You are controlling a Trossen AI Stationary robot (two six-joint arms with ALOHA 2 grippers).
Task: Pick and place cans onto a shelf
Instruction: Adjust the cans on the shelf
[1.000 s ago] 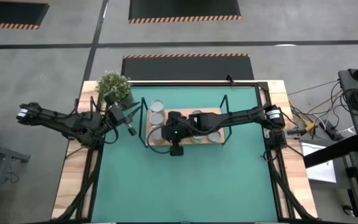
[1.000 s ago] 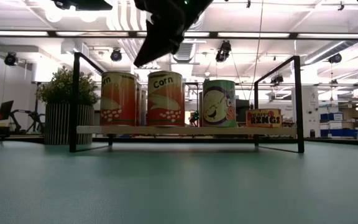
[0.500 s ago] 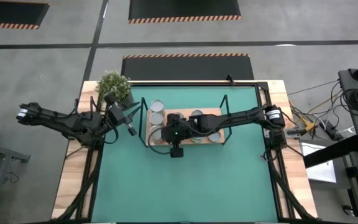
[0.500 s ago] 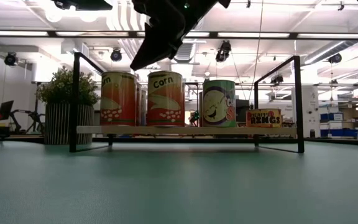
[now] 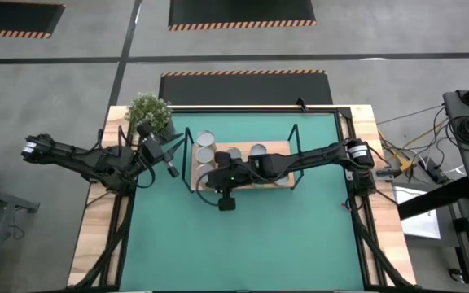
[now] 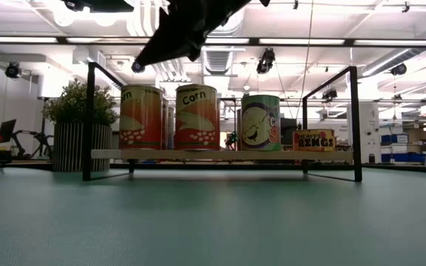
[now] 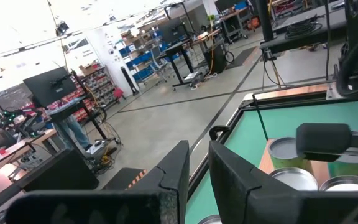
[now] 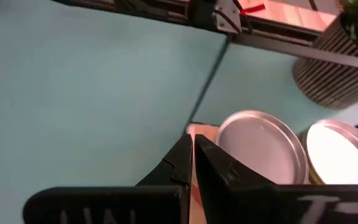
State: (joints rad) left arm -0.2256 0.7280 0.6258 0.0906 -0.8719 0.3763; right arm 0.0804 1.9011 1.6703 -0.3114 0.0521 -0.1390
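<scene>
High view: right end effector (image 5: 212, 177) empty, closed above cans (image 5: 206, 140) on shelf (image 5: 279, 146).

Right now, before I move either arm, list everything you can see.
cans: at least five, silver tops, orange, yellow and green labels, on the shelf; some hidden under the right arm
shelf: one, light wood board, black wire frame, far middle of mat
potted plant: one, green, far left corner
mat: one, green, covering the table
left gripper: one, dark, left of the shelf
right gripper: one, dark, jaws shut, empty, above the shelf's left end
</scene>
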